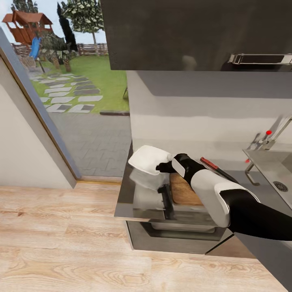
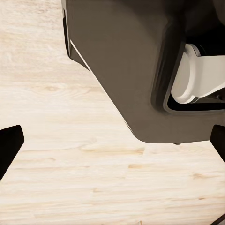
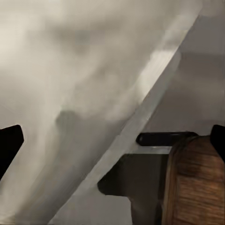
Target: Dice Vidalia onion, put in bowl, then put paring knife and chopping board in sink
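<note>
The white bowl [image 1: 149,159] sits at the left end of the grey countertop [image 1: 126,202]. My right gripper [image 1: 164,166] is at the bowl's right rim, open. In the right wrist view the bowl [image 3: 79,93] lies between the spread fingertips [image 3: 9,147], with its rim running diagonally. The brown chopping board [image 1: 184,191] [image 3: 197,185] lies under my right forearm. Behind it lies the paring knife [image 1: 215,167], with a red-brown handle and a dark blade. The sink [image 1: 275,168] and its tap [image 1: 267,140] are at the far right. The Vidalia onion is out of view. My left gripper [image 2: 112,145] hangs open over the wood floor.
A dark upper cabinet [image 1: 194,36] with a steel handle [image 1: 259,59] hangs over the counter. A glass door [image 1: 73,93] to the garden is on the left. Light wood floor [image 1: 61,239] lies in front. The counter ends just left of the bowl.
</note>
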{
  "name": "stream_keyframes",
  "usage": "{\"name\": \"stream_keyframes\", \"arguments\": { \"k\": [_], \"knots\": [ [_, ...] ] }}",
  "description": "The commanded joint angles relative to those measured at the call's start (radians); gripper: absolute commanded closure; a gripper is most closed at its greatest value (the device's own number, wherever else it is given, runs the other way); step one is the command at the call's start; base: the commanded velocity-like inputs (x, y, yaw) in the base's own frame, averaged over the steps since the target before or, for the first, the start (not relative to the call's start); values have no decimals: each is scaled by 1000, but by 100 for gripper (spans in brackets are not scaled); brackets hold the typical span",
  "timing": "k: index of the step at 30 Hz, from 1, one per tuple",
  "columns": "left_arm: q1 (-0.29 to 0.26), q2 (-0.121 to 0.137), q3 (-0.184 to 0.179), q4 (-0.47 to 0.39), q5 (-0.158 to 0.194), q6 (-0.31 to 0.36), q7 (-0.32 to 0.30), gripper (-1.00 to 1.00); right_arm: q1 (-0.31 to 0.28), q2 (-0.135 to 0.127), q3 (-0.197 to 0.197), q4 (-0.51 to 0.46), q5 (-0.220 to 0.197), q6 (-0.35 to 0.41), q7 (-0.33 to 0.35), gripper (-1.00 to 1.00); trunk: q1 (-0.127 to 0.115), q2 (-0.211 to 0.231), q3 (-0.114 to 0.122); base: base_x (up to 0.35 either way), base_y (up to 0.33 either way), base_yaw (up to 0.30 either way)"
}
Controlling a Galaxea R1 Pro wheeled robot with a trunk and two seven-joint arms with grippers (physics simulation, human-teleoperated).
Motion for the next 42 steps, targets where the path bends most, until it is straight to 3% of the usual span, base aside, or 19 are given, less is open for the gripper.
{"name": "stream_keyframes", "arguments": {
  "k": [1,29,42],
  "knots": [
    [-1,0,-6,3,8,-1,-5,-100,-1,0,4,-1,-8,5,-1,-100,1,-2,-2,0,0,0],
    [-1,0,-6,3,8,-1,-4,-100,-1,5,4,-6,-8,4,-1,-100,1,-2,-2,0,0,0],
    [-1,-1,-6,2,8,-1,-4,-100,-1,8,1,-57,-8,13,-5,-100,1,-2,-2,0,0,0]
  ]
}}
